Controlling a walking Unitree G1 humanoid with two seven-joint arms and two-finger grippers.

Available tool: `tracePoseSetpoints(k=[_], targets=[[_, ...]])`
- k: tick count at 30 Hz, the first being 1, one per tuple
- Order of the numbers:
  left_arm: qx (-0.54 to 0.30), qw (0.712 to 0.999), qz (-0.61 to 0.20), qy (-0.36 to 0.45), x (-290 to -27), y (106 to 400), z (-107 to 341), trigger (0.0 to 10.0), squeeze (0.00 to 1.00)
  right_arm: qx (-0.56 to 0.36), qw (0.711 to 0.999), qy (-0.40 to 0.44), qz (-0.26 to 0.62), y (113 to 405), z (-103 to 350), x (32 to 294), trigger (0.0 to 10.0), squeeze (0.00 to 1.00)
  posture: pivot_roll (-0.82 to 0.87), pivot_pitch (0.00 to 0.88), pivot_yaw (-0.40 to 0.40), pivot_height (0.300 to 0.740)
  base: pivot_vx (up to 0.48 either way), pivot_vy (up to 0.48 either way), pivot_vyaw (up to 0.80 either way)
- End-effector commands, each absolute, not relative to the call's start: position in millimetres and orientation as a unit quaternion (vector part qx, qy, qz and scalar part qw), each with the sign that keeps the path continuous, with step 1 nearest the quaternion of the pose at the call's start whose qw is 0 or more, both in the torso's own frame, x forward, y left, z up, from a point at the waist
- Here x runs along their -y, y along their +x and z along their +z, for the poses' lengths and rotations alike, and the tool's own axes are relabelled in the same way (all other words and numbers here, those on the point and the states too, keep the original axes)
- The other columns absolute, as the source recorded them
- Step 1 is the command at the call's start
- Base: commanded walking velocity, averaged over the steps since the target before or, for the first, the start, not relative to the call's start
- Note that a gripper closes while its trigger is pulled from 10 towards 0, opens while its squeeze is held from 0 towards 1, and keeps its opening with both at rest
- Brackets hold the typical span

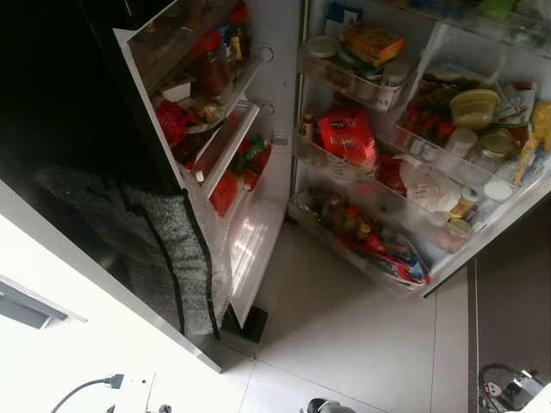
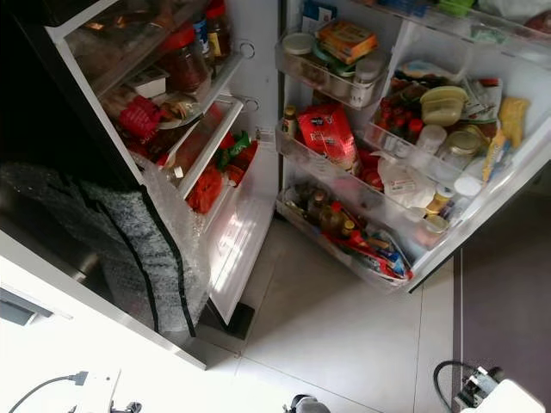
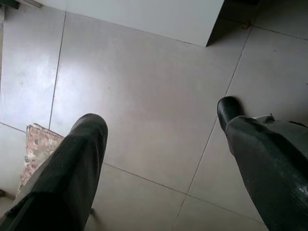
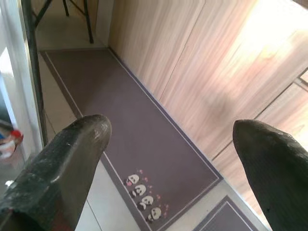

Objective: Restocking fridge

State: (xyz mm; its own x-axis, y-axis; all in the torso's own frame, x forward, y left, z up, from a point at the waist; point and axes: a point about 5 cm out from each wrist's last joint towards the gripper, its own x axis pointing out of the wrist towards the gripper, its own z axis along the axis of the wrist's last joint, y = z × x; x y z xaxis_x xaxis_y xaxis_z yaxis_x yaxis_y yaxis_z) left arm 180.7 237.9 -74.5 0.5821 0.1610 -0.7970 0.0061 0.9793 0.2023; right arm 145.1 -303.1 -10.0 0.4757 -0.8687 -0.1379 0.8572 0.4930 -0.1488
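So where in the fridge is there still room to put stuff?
Hardly anywhere. The door shelves are packed with jars and packets, and the inner shelves look full too. The open space is the tiled floor in front of the fridge.

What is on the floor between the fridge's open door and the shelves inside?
Just bare pale floor tiles, seen in both eye views, between the fridge door and the shelves inside.

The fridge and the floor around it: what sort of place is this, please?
Most likely a home kitchen. An open fridge has door shelves packed with jars, bottles and packets; it stands on a pale tiled floor, and the right wrist view shows a long mat with small panda figures beside wooden cabinet fronts.
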Motion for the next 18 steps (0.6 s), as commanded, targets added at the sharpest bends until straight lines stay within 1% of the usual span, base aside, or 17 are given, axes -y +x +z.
tracePoseSetpoints(k=[1, 3, 7, 8, 11, 16, 18], targets=[[-0.474, 0.873, 0.043, 0.102, -240, 169, -80, 10.0, 0.0, -0.088, 0.855, -0.03, -0.51, 145, -4, 312, 10.0, 0.0, -0.1, 0.166, 0.04, 0.74, 0.0, 0.0, 0.0], [-0.475, 0.873, 0.043, 0.102, -240, 169, -80, 10.0, 0.0, -0.082, 0.855, -0.036, -0.511, 146, 0, 314, 10.0, 0.0, -0.1, 0.164, 0.04, 0.74, 0.0, 0.0, 0.0], [-0.476, 0.872, 0.043, 0.103, -240, 168, -80, 10.0, 0.0, -0.084, 0.839, -0.049, -0.536, 139, 3, 317, 10.0, 0.0, -0.1, 0.162, 0.04, 0.74, 0.0, 0.0, 0.0], [-0.476, 0.872, 0.043, 0.103, -240, 168, -80, 10.0, 0.0, -0.084, 0.839, -0.049, -0.536, 139, 3, 317, 10.0, 0.0, -0.1, 0.162, 0.04, 0.74, 0.0, 0.0, 0.0], [-0.477, 0.872, 0.041, 0.105, -240, 167, -81, 10.0, 0.0, -0.095, 0.818, -0.058, -0.564, 127, 3, 320, 10.0, 0.0, -0.11, 0.155, 0.042, 0.74, 0.0, 0.0, 0.0], [-0.478, 0.871, 0.041, 0.107, -240, 168, -81, 10.0, 0.0, -0.098, 0.82, -0.055, -0.561, 125, 5, 322, 10.0, 0.0, -0.12, 0.141, 0.038, 0.74, 0.0, 0.0, 0.0], [-0.477, 0.871, 0.044, 0.106, -241, 170, -80, 10.0, 0.0, -0.09, 0.825, -0.057, -0.555, 131, 9, 326, 10.0, 0.0, -0.12, 0.124, 0.024, 0.74, 0.0, 0.0, 0.0]])
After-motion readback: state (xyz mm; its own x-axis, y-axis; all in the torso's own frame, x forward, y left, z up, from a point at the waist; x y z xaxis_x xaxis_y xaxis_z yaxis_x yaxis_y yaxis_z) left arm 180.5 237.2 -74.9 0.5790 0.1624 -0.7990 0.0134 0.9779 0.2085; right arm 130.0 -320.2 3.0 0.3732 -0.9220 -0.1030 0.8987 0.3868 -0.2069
